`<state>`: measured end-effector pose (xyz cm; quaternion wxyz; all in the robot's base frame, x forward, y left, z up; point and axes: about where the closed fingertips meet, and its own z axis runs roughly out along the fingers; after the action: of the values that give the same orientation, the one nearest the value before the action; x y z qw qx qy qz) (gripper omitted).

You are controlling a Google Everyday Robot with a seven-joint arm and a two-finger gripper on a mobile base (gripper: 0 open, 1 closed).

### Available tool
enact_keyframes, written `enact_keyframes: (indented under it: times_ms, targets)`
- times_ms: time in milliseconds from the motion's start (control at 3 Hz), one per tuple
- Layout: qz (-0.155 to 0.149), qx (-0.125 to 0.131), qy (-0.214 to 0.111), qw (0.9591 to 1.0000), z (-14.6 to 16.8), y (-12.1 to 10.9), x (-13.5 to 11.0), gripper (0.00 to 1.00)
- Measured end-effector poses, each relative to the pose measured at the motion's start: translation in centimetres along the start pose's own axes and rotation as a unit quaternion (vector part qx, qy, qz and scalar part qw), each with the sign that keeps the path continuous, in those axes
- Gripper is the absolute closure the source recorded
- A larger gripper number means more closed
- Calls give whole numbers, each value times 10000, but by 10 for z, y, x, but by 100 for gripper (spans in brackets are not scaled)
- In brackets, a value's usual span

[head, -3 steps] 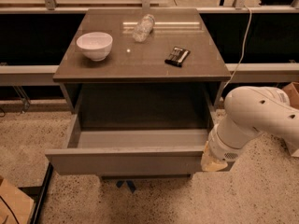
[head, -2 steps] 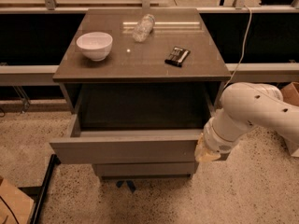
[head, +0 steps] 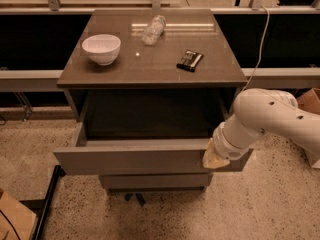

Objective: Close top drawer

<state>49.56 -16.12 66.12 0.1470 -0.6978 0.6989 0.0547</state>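
The top drawer [head: 135, 156] of the grey-brown cabinet stands partly open, its plain front sticking out below the cabinet top. Its dark inside shows as a wide gap. My gripper [head: 216, 160] is at the right end of the drawer front, pressed against it, at the end of my white arm [head: 265, 116]. A lower drawer front [head: 155, 180] shows beneath, set further back.
On the cabinet top [head: 150, 71] are a white bowl [head: 101, 48], a lying clear plastic bottle [head: 153, 30] and a dark snack bar [head: 190, 60]. A black stand leg [head: 47, 204] lies on the speckled floor at left. A cardboard box [head: 12, 219] sits bottom left.
The drawer has slid inward, with less of its inside showing than a second ago. My gripper and arm have moved with its front toward the cabinet.
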Motion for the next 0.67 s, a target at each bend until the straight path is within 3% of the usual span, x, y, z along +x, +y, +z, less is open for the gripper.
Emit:
enact_keyframes:
  times_ms: [667]
  targets:
    - [-279,467,-482,9974,14,-49,-28,100]
